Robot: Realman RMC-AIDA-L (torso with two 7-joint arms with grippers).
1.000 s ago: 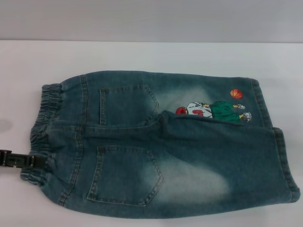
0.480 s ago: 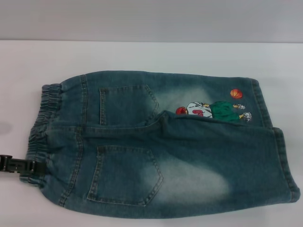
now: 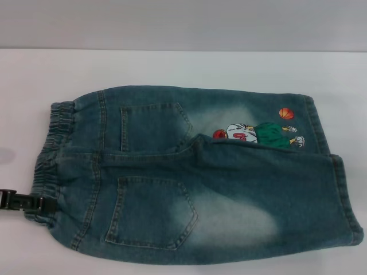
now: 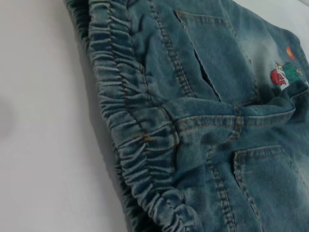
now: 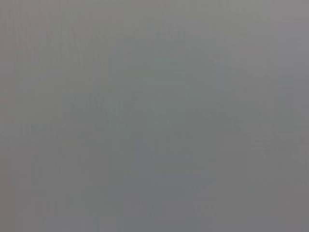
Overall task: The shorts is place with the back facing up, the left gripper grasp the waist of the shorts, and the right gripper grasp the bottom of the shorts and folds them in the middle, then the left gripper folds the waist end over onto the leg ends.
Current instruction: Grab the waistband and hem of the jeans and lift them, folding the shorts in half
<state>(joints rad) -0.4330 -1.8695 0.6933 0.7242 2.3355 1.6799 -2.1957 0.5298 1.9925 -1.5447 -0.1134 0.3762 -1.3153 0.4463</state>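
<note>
The blue-green denim shorts lie flat on the white table, back up, with both patch pockets showing. The ruffled waist is at the left and the leg ends at the right. A cartoon basketball print shows on the far leg. My left gripper reaches in from the left edge and meets the near end of the waist. The left wrist view looks closely at the gathered waist and a pocket. The right gripper is out of view, and its wrist view shows only plain grey.
The white table runs back to a grey wall behind the shorts. The near leg hem sits close to the picture's right edge.
My left gripper has shifted only slightly along the waistband toward the table's near edge. The shorts have not moved.
</note>
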